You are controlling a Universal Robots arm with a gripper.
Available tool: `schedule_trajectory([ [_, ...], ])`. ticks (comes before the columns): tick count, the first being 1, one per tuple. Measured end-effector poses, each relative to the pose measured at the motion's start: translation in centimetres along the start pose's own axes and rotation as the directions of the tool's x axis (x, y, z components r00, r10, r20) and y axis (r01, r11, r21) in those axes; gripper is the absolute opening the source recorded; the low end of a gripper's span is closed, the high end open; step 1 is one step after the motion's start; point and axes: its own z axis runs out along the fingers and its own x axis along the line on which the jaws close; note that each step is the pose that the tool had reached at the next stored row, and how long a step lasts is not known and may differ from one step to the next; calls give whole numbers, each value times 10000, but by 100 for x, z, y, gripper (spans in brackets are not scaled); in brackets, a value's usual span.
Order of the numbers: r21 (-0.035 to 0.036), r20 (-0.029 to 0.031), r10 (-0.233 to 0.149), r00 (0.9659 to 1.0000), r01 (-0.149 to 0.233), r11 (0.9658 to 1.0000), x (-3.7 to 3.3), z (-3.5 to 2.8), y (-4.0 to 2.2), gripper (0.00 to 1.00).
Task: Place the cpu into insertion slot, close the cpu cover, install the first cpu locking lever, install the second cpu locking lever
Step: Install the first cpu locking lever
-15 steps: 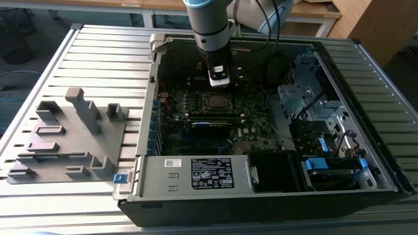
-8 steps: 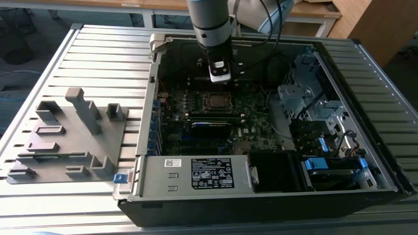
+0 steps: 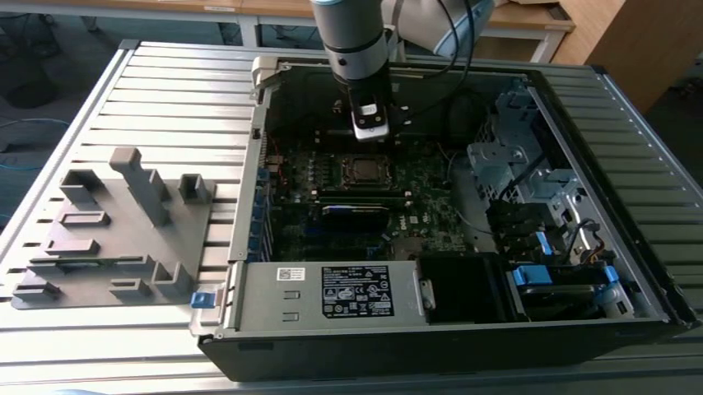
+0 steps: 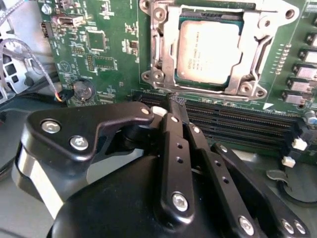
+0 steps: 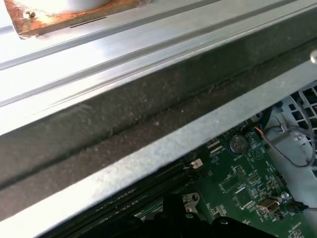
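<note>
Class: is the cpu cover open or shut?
Shut: in the second wrist view the cpu cover lies flat around the cpu, framing its metal top.

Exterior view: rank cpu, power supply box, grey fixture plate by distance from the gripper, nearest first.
Measured from the gripper:
1. cpu, seated in the socket on the motherboard, just below the fingertips in the picture.
2. power supply box, along the case's near edge.
3. grey fixture plate, outside the case on the table, at the exterior view's left.
</note>
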Motion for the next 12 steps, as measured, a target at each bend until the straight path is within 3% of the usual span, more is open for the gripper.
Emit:
schedule_trajectory([
  [4, -17, -4, 5, 10000, -5, 10000, 0, 2, -2, 11],
  [12, -15, -1, 4, 10000, -4, 10000, 24, 113, -29, 11],
])
